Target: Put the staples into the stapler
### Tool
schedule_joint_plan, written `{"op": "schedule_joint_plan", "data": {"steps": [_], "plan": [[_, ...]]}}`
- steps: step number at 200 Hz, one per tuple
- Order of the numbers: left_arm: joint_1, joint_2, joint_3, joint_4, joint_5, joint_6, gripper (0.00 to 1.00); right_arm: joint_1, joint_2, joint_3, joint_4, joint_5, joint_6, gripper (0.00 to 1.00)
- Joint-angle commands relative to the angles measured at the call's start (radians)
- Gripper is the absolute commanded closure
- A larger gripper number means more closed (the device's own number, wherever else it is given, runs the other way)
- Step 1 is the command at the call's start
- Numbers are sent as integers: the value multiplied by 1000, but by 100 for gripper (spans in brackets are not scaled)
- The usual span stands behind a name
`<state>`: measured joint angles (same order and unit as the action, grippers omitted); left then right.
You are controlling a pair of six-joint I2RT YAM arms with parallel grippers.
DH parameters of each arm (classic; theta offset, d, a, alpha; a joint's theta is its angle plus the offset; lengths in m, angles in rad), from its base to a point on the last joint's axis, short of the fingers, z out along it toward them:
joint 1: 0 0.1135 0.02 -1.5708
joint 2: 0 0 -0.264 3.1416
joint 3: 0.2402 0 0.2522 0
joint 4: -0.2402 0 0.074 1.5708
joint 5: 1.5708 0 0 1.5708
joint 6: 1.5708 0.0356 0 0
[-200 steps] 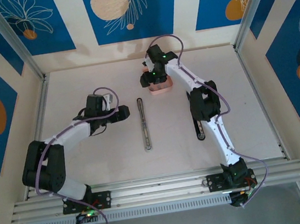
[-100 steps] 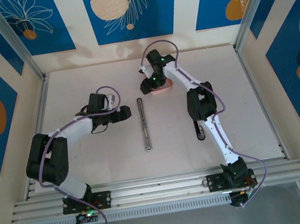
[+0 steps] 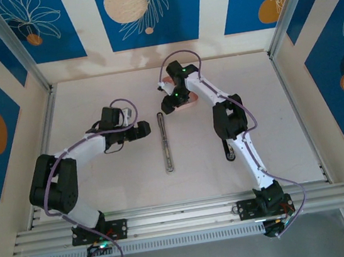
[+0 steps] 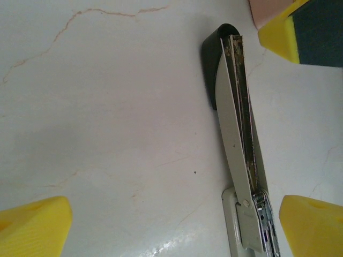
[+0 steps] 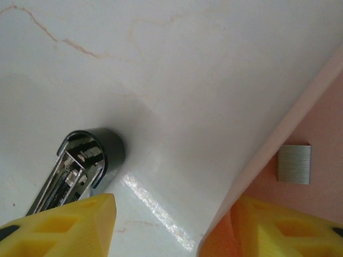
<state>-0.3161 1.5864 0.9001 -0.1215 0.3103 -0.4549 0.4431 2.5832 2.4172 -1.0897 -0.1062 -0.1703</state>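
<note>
The stapler (image 3: 165, 143) lies opened out flat mid-table, black end (image 4: 214, 48) far, grey metal rail (image 4: 238, 134) toward me. My left gripper (image 3: 144, 129) hovers just left of it, open, its yellow fingertips (image 4: 33, 225) wide apart over bare table with the rail near the right one. My right gripper (image 3: 167, 104) is open between the stapler's black end (image 5: 88, 155) and the pink tray (image 5: 321, 128). Its right fingertip (image 5: 284, 227) sits at the tray's wall. One small grey strip of staples (image 5: 294, 164) lies in the tray.
The pink tray (image 3: 187, 103) sits at the back centre, mostly under the right arm. Metal frame rails run along the table's near edge (image 3: 183, 215) and sides. Patterned blue walls close in the back and both sides.
The right gripper has moved toward me from over the tray toward the stapler's far end. The left arm's elbow shifted slightly; its gripper stays beside the stapler.
</note>
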Motion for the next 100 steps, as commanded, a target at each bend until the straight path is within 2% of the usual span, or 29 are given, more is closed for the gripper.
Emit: {"op": "schedule_joint_plan", "data": {"steps": [1, 61, 100], "plan": [[12, -49, -19, -18, 8, -4, 1, 9, -60, -49, -45, -44, 16, 42], [12, -105, -34, -35, 10, -5, 1, 11, -211, -282, 32, -102, 76, 43], [11, -155, -58, -38, 12, -9, 1, 13, -312, -441, 79, -80, 140, 45]]}}
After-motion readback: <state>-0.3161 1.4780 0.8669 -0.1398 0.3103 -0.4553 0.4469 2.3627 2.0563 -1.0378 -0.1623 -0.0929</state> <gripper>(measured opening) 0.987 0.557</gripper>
